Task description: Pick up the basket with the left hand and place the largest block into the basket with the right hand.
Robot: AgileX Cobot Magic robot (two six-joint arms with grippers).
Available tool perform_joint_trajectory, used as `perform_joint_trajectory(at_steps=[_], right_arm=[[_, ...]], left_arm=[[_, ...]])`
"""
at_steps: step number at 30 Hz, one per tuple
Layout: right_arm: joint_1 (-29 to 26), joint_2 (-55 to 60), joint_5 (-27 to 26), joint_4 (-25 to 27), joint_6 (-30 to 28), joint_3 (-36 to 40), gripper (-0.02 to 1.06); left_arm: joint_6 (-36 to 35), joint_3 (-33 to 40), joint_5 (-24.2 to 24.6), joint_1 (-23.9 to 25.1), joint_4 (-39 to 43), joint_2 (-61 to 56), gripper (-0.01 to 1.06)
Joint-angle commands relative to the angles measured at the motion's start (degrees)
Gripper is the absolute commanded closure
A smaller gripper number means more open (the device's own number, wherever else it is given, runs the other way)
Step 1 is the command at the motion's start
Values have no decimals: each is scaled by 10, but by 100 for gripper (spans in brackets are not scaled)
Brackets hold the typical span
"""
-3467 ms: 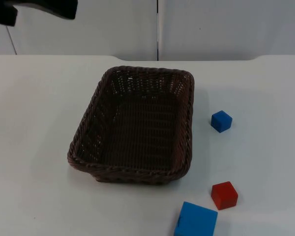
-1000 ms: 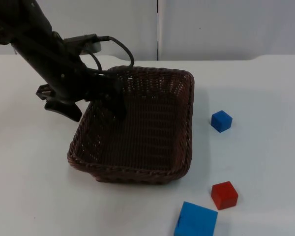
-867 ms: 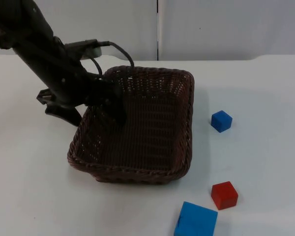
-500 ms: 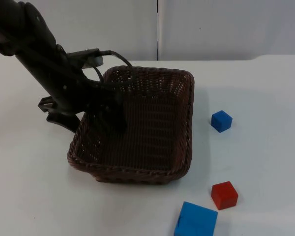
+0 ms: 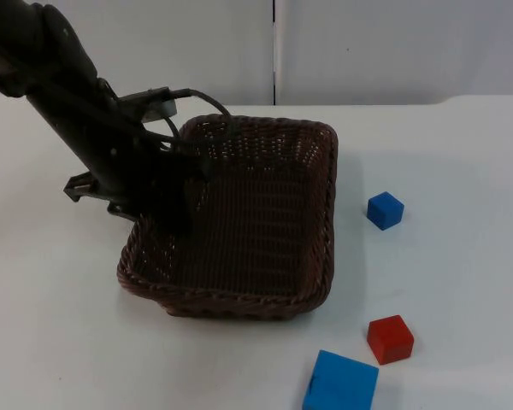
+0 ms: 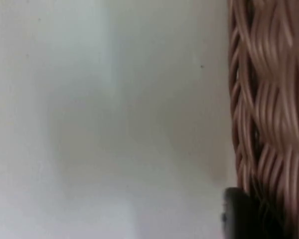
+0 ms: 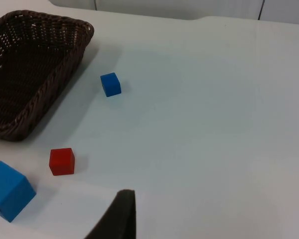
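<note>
The brown wicker basket (image 5: 239,301) stands on the white table, left of centre. My left gripper (image 5: 158,215) is shut on the basket's left wall, one finger inside and one outside. In the left wrist view the woven rim (image 6: 264,99) lies right against a black fingertip (image 6: 239,214). The largest block, light blue (image 5: 340,384), rests near the table's front edge, right of the basket, and is seen again in the right wrist view (image 7: 7,190). One black fingertip (image 7: 120,214) of my open right gripper hangs above the table with nothing in it, well away from the blocks.
A small red block (image 5: 390,338) sits just behind the large blue one. A small dark blue block (image 5: 385,210) lies to the right of the basket. The right wrist view shows both, red block (image 7: 62,161) and blue block (image 7: 110,84), with bare table beyond them.
My left gripper's fingers have come together on the basket's left wall; before, they stood wide apart across it. The basket and blocks have not shifted.
</note>
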Motion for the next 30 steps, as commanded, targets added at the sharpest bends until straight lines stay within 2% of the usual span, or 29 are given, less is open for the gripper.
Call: perform_joint_trajectory(at_steps=[1, 2, 4, 24, 27, 30], right_arm=[[-3, -2, -3, 2, -4, 1, -1], [-3, -2, -3, 2, -4, 1, -1], [-3, -2, -3, 2, -4, 1, -1], [-3, -2, -3, 2, -4, 1, -1], [-3, -2, -3, 2, -4, 1, -1], [-3, -2, -3, 2, -4, 1, -1]], left_arm=[[-7, -3, 7, -3, 1, -10, 95], [-7, -3, 7, -3, 1, -10, 95], [-7, -3, 10, -3, 0, -23, 105], [-25, 11, 75, -2, -17, -154, 105], [-25, 29, 75, -2, -17, -171, 105], [-25, 72, 50, -1, -16, -205, 105]])
